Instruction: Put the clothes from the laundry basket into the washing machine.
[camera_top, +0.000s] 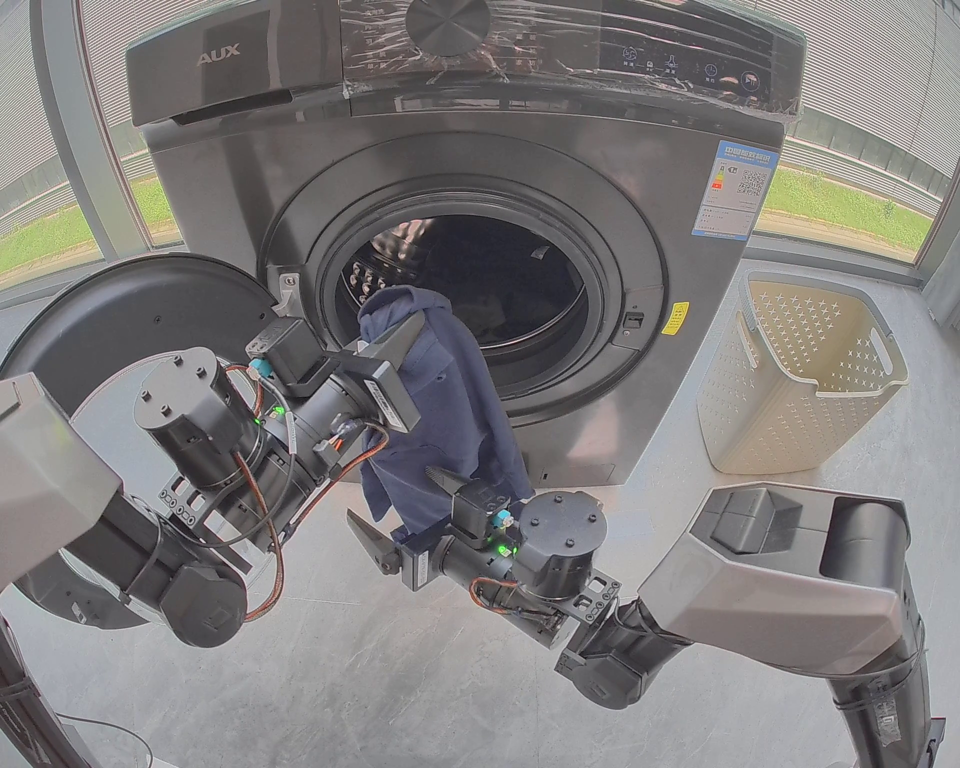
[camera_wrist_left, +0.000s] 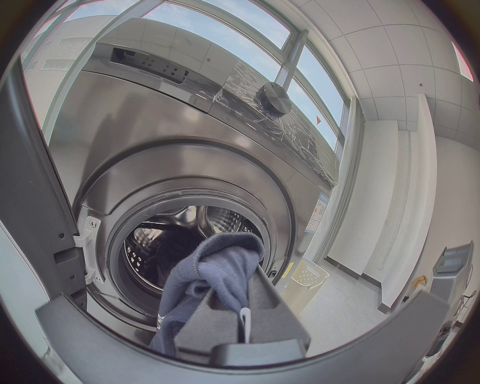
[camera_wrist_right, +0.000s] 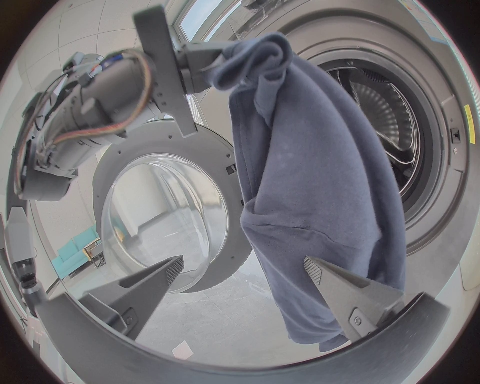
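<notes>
left gripper (camera_top: 403, 335) clamped on the top fold of navy sweatshirt (camera_top: 460, 420), which hangs before the open mouth of washing machine (camera_top: 640, 210). right gripper (camera_top: 405, 512) spread wide, holding nothing, by the hanging hem. laundry basket (camera_top: 800, 380) stands right of the machine.

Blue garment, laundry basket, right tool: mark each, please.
Blue garment (camera_top: 460, 400): head view, hanging cloth's middle.
Laundry basket (camera_top: 770, 425): head view, perforated side wall.
Right tool (camera_wrist_right: 243, 260): right wrist view, midway between fingertips.
</notes>
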